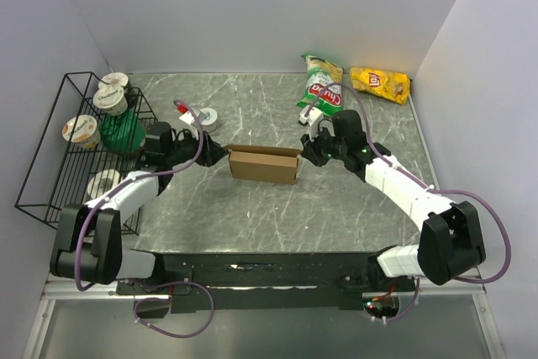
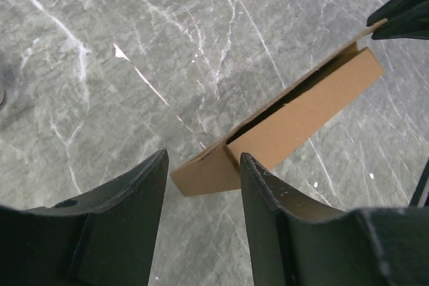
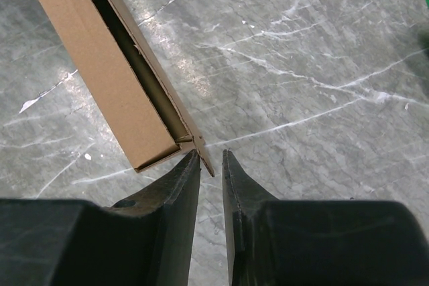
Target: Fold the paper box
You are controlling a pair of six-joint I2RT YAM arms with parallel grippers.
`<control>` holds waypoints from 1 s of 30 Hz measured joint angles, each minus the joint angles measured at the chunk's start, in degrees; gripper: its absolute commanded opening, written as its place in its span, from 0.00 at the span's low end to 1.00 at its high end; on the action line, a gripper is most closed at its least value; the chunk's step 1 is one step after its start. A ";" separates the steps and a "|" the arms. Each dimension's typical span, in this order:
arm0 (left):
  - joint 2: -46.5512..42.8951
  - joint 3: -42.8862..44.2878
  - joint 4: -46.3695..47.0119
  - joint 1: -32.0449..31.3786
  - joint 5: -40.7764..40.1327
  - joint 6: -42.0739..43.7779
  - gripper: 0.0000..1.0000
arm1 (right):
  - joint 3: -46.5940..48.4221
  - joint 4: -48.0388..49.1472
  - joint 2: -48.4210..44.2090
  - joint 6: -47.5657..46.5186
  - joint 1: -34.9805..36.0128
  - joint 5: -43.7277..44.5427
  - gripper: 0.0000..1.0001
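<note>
The paper box point(image 1: 263, 164), plain brown cardboard, stands partly folded in the middle of the table, long side toward me and top slit open. My left gripper point(image 1: 220, 153) is at its left end. In the left wrist view the gripper point(image 2: 203, 155) is open, and the box's point(image 2: 301, 108) near end lies just beyond and between the fingertips. My right gripper point(image 1: 304, 155) is at the box's right end. In the right wrist view the gripper point(image 3: 211, 152) is open only a narrow gap. A thin flap corner of the box point(image 3: 100, 65) pokes between the tips, against the left finger point(image 3: 184, 179).
A black wire rack point(image 1: 50, 157) with several lidded cups and a green item stands at the left. A white tape roll point(image 1: 206, 118) lies behind the left gripper. A green snack bag point(image 1: 319, 86) and a yellow one point(image 1: 380, 83) lie at the back right.
</note>
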 measured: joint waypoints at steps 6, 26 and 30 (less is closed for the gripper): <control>1.46 1.86 -0.04 -0.15 1.33 0.22 0.51 | 0.76 -0.20 0.09 -0.13 0.00 -0.04 0.27; 4.02 4.17 -0.50 -1.64 2.43 1.57 0.29 | 0.81 -0.37 0.55 -0.11 0.00 0.02 0.27; 4.02 4.17 -0.57 -1.86 2.40 1.92 0.21 | 0.81 -0.37 0.52 -0.04 0.00 0.02 0.28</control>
